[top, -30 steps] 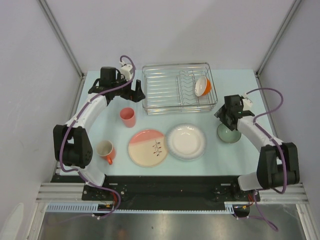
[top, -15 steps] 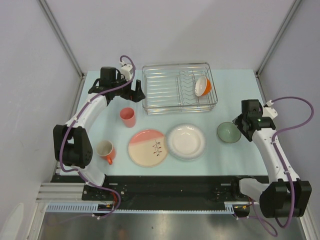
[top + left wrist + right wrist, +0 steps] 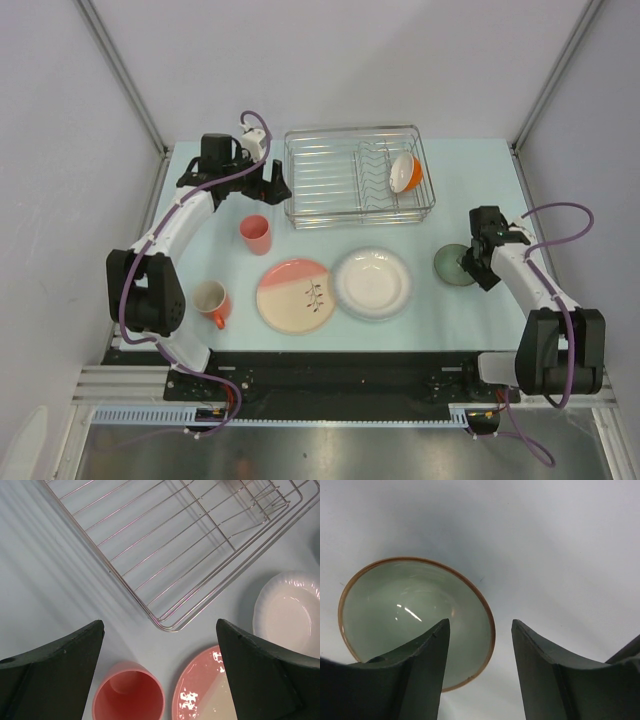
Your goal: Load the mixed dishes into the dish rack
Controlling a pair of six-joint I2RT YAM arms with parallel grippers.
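The dish rack (image 3: 355,175) stands at the back and holds a small bowl (image 3: 405,172), orange outside and cream inside, in its plate slots. The salmon-pink tumbler (image 3: 255,234), orange mug (image 3: 210,300), pink-and-cream plate (image 3: 295,295), white plate (image 3: 372,283) and green bowl (image 3: 450,266) sit on the table. My left gripper (image 3: 274,186) is open and empty, above the rack's corner (image 3: 170,625) and the tumbler (image 3: 128,694). My right gripper (image 3: 480,655) is open; its jaws straddle the green bowl's (image 3: 410,615) right rim.
The pink-and-cream plate (image 3: 205,692) and white plate (image 3: 287,612) lie side by side, nearly touching, in front of the rack. The mug stands near the left arm's base. Grey walls close in the table on the left, right and back.
My right arm swung out to the right, then came back down at the green bowl's right rim. The left arm has not moved.
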